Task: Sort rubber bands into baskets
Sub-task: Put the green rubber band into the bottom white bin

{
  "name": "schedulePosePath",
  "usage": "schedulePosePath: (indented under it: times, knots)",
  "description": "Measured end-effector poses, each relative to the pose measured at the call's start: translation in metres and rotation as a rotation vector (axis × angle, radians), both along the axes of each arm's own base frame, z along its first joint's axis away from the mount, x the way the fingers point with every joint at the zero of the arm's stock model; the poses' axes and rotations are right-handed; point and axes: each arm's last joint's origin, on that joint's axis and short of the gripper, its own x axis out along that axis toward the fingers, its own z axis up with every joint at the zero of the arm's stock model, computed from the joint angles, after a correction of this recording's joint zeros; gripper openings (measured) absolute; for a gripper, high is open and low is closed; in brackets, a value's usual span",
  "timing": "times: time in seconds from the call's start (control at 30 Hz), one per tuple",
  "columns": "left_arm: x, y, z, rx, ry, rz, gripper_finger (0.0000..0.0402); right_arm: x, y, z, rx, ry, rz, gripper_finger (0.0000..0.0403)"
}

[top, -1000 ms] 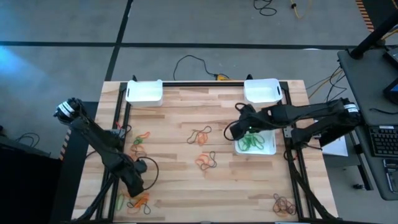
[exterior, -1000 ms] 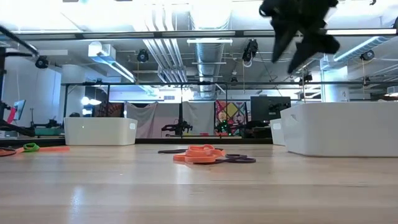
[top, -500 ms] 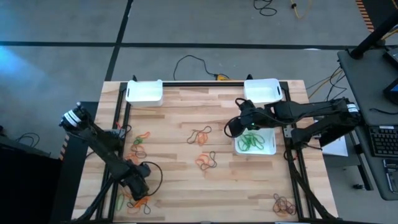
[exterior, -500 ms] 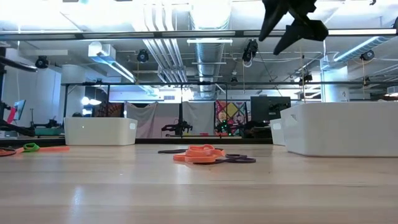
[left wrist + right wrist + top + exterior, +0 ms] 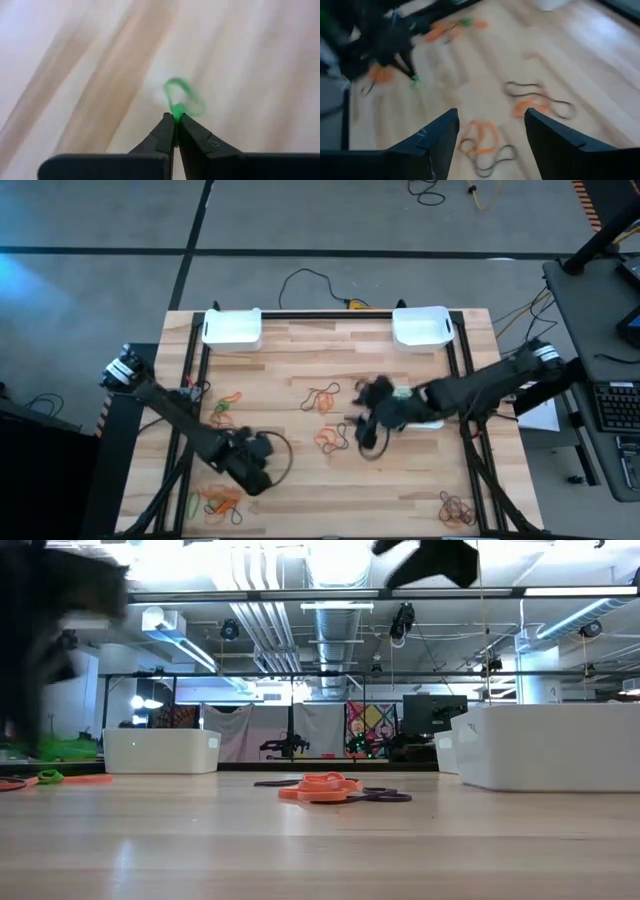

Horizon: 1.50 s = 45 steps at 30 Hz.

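My left gripper [image 5: 256, 467] is over the near-left part of the table, shut on one green rubber band [image 5: 182, 95]. My right gripper [image 5: 492, 135] hovers open above loose orange and dark rubber bands [image 5: 332, 440] at the table's middle, touching nothing. Two white baskets [image 5: 232, 328] [image 5: 420, 325] stand at the far edge. The third basket [image 5: 432, 421] is mostly hidden under my right arm. More bands lie in piles at the left [image 5: 222, 402], the near left [image 5: 220, 502] and the near right [image 5: 455, 508]. My left gripper pinches the green band at one spot of its loop [image 5: 176, 111], just between the two fingertips. The fingers slant down from above. The rest of the loop sticks out past the tips, slack, and seems clear of the wood.
Another band pile [image 5: 322, 397] lies just beyond the middle. Black frame rails [image 5: 195, 370] run along the table's left and right sides. The low view shows the middle pile [image 5: 330, 788] between two baskets [image 5: 160, 752] [image 5: 545, 745].
My left gripper has swung from the near-left band pile toward the table's right edge, rising a little. My right gripper has left the spot above the basket with green bands and gone toward the near edge and left, turning, to over the middle bands.
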Motion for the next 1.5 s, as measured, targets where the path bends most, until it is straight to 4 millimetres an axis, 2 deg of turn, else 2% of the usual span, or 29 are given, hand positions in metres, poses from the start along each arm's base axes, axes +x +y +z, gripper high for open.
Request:
schedulePosePath:
  times: [0.07,0.17,0.3,0.47,0.6,0.73,0.87,1.03,1.17,1.4,1.5]
  knots:
    - [0.022,0.000,0.012,0.036,-0.140,-0.060,0.0001,0.009,0.017,-0.014,-0.041,0.021,0.083,0.0219]
    - [0.050,-0.001,0.012,0.102,-0.225,-0.146,0.0001,0.017,0.043,-0.038,-0.094,0.081,0.209,0.0219]
    - [0.082,-0.013,-0.004,0.120,-0.252,-0.213,0.0001,0.021,0.074,-0.068,-0.106,0.147,0.326,0.0219]
    - [0.116,-0.034,-0.029,0.159,-0.219,-0.277,0.0001,0.022,0.102,-0.099,-0.087,0.198,0.382,0.0219]
    - [0.134,-0.047,-0.031,0.137,-0.229,-0.364,0.0009,0.021,0.121,-0.121,-0.078,0.211,0.409,0.0219]
    - [0.134,-0.048,-0.035,0.136,-0.260,-0.418,0.0038,0.027,0.133,-0.141,-0.077,0.180,0.425,0.0219]
    - [0.130,-0.051,-0.043,0.069,-0.325,-0.445,0.0083,0.035,0.138,-0.155,-0.063,0.143,0.418,0.0219]
    - [0.118,-0.050,-0.053,0.105,-0.274,-0.364,0.0145,0.041,0.137,-0.170,-0.075,0.139,0.397,0.0219]
    - [0.108,-0.051,-0.044,0.103,-0.268,-0.348,0.0184,0.046,0.139,-0.175,-0.061,0.101,0.396,0.0219]
    - [0.070,-0.056,-0.030,0.103,-0.240,-0.300,0.0203,0.057,0.142,-0.192,-0.044,0.037,0.393,0.0219]
    - [0.048,-0.060,-0.031,0.081,-0.210,-0.255,0.0203,0.065,0.141,-0.200,-0.048,0.032,0.376,0.0219]
